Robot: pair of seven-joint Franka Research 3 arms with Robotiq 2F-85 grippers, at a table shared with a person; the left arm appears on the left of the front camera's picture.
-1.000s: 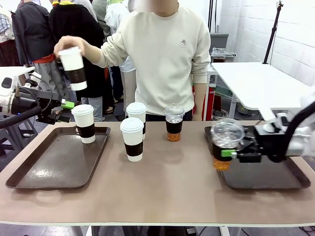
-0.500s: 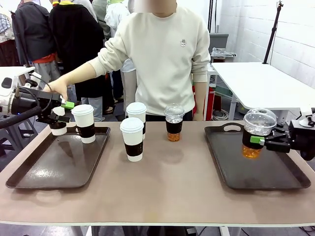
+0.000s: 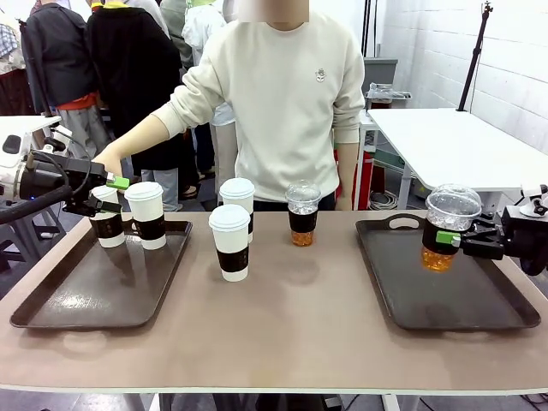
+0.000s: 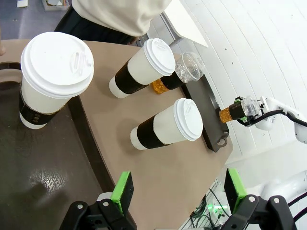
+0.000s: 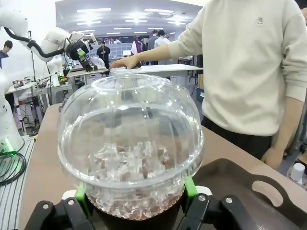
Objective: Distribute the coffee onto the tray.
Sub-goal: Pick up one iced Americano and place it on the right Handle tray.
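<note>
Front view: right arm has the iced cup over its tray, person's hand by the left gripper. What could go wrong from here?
1. The dome-lidded cup hangs in the right gripper above the right tray, not set down; an early release or tilt could spill it.
2. The person's hand is at a white cup right beside the open left gripper; a move there could strike the hand or knock the cup.

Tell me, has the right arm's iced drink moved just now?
Yes. The dome-lidded cup went rightward, from the right tray's left rim to over its middle.
</note>
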